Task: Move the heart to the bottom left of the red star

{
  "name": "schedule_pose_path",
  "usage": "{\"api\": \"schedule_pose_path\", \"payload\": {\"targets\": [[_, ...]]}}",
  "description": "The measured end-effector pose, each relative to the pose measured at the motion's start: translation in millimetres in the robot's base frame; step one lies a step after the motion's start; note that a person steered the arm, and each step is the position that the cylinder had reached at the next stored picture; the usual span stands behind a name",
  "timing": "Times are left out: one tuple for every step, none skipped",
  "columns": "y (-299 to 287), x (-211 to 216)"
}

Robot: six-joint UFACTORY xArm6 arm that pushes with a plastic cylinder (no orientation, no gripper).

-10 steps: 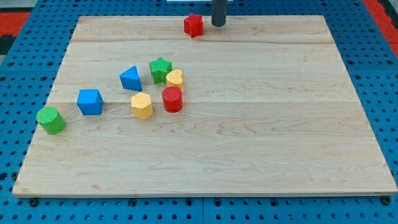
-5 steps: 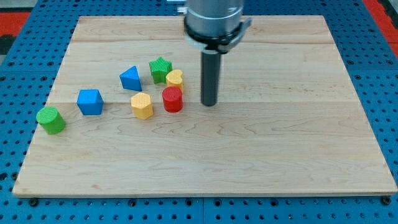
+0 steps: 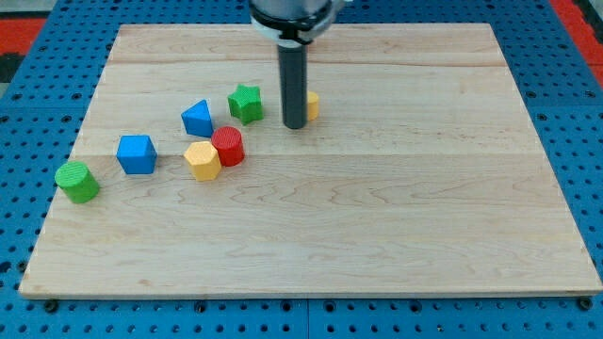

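The yellow heart [image 3: 312, 104] lies in the upper middle of the wooden board [image 3: 424, 188], mostly hidden behind my rod; only its right edge shows. My tip [image 3: 294, 125] is down on the board, touching the heart's lower left side. The red star does not show; the rod and arm cover the spot near the board's top edge where it lay. The green star [image 3: 246, 103] sits just left of the rod.
A blue triangle [image 3: 197, 119] lies left of the green star. A red cylinder [image 3: 227, 146] touches a yellow hexagon [image 3: 202, 160] below them. A blue cube [image 3: 136, 153] and a green cylinder [image 3: 76, 181] lie at the left.
My tip came down from the top edge, swept through the cluster, then moved up. The heart went right and up; the red cylinder and yellow hexagon shifted left.
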State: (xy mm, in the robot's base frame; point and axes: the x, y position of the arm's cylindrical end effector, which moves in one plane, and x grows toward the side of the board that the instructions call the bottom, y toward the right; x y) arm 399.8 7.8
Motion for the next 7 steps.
{"api": "schedule_pose_path", "payload": {"targets": [[4, -35], [0, -66], [0, -85], [-3, -56], [-41, -98], [-33, -108], [-30, -38]]}}
